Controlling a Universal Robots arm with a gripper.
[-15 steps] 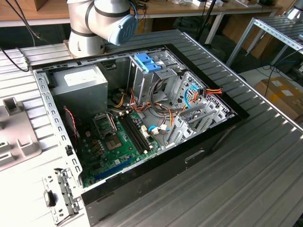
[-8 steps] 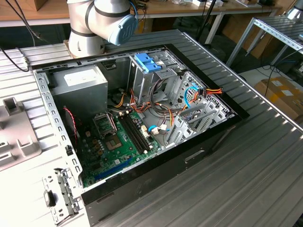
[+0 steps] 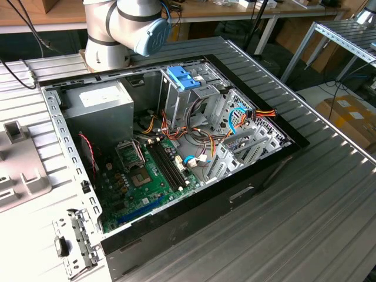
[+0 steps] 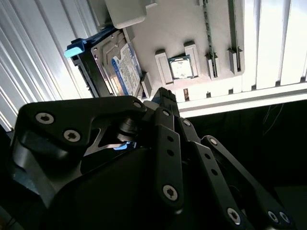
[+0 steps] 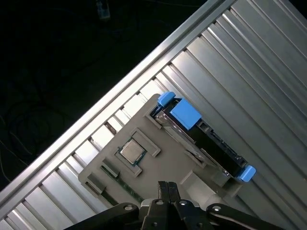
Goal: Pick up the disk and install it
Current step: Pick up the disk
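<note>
None of the job is done yet: the disk [image 5: 201, 139] lies in the grey tray [image 5: 158, 167], not picked up, and the gripper [image 5: 164, 186] near it is squeezed shut and holds nothing.

Blue-framed grey disk [image 5: 208, 143], seated in tray [image 5: 160, 160]

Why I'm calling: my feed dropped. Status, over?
Claw shut, empty, over grey plastic tray. Grey hard drive in light-blue carrier sits in tray slot, not yet picked. Nothing on top of it.
</note>
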